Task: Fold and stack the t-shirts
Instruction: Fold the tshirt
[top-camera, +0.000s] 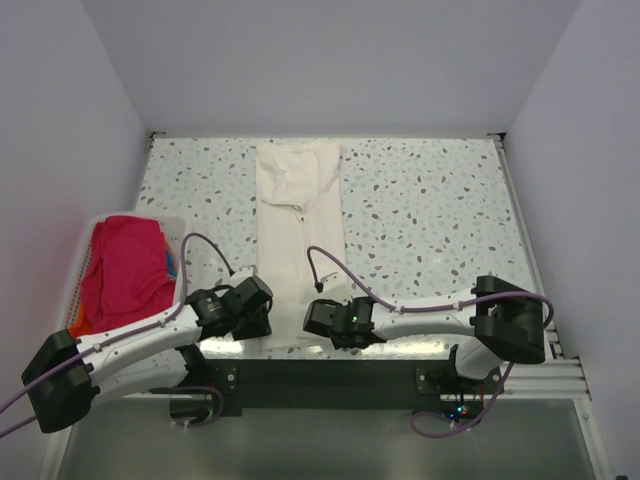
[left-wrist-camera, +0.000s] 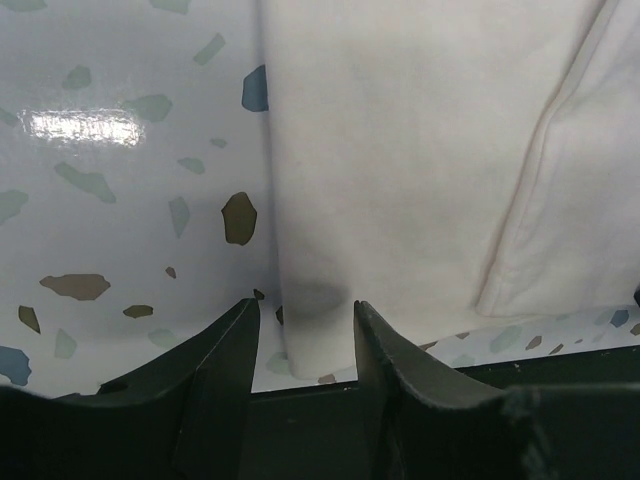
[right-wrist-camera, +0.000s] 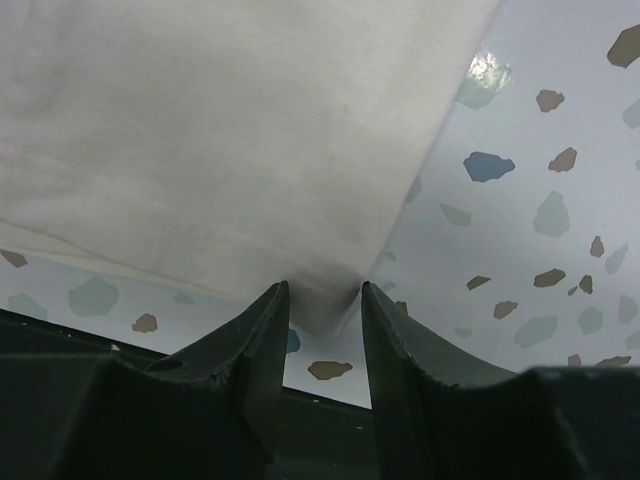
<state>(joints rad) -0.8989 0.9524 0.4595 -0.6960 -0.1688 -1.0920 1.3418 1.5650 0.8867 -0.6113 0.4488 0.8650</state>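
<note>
A white t-shirt (top-camera: 298, 215), folded into a long strip, lies down the middle of the speckled table. My left gripper (top-camera: 262, 328) is at its near left corner. In the left wrist view the gripper (left-wrist-camera: 305, 310) is open, with the shirt's corner (left-wrist-camera: 320, 330) lying flat between the jaws. My right gripper (top-camera: 322, 328) is at the near right corner. In the right wrist view it (right-wrist-camera: 323, 290) is open, with the shirt's hem corner (right-wrist-camera: 325, 300) between the jaws, the cloth reaching both fingertips.
A white basket (top-camera: 90, 225) at the left edge holds crumpled pink-red shirts (top-camera: 125, 265). The table's near edge (top-camera: 330, 352) runs just under both grippers. White walls close in the back and sides.
</note>
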